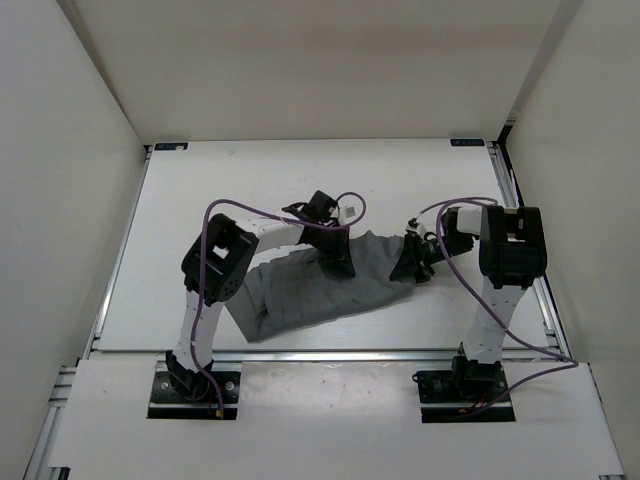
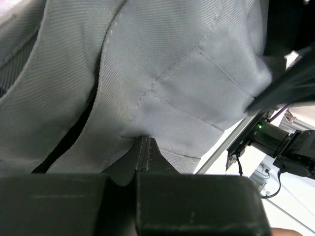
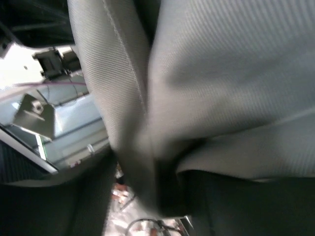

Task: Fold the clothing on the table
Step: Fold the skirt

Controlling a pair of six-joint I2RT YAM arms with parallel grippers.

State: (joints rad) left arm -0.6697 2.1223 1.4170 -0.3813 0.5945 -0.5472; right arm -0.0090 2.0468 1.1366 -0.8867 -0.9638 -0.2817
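Observation:
The grey clothing (image 1: 310, 290) lies slantwise on the white table (image 1: 200, 190), from near left up to far right. My left gripper (image 1: 340, 262) holds its upper middle. In the left wrist view the fingertips (image 2: 142, 147) meet, pinching a seamed fold of the clothing (image 2: 172, 73). My right gripper (image 1: 412, 265) is at the cloth's right end. In the blurred right wrist view a hanging fold of the clothing (image 3: 221, 73) runs between the two dark fingers of the right gripper (image 3: 157, 196), with a gap showing left of the fold.
White walls enclose the table on three sides. A metal rail (image 1: 330, 353) runs along its near edge in front of the arm bases. Purple cables (image 1: 250, 208) loop over both arms. The right arm's body (image 2: 290, 147) shows past the cloth's edge.

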